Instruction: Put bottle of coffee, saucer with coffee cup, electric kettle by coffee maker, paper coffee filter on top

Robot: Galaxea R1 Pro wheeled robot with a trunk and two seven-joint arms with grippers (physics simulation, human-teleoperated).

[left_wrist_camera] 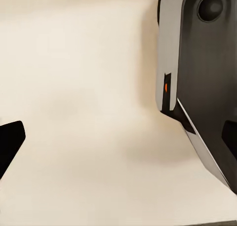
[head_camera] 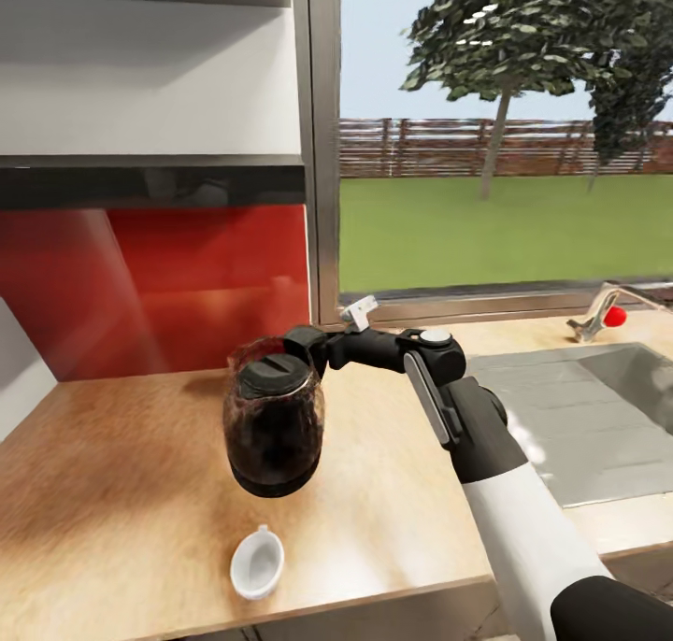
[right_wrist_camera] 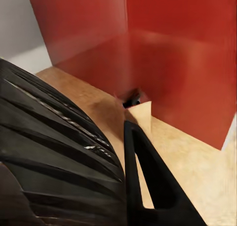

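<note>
The electric kettle (head_camera: 273, 424), smoky glass with a black lid, is over the middle of the kitchen countertop (head_camera: 112, 491). My right gripper (head_camera: 304, 344) reaches in from the right and is shut on its black handle at the back. In the right wrist view the kettle's dark glass body (right_wrist_camera: 49, 152) sits close beside one finger (right_wrist_camera: 148, 186). Whether the kettle's base touches the worktop I cannot tell. The coffee cup (head_camera: 257, 562), small and white, sits near the counter's front edge, below the kettle. My left gripper (left_wrist_camera: 118, 142) is open over a plain beige surface.
A red backsplash (head_camera: 187, 277) runs behind the counter, and a white wall cabinet (head_camera: 150, 71) hangs above it. A steel sink (head_camera: 579, 417) with a faucet (head_camera: 598, 314) lies to the right under the window. A dark grey panel (left_wrist_camera: 207, 78) stands near my left gripper.
</note>
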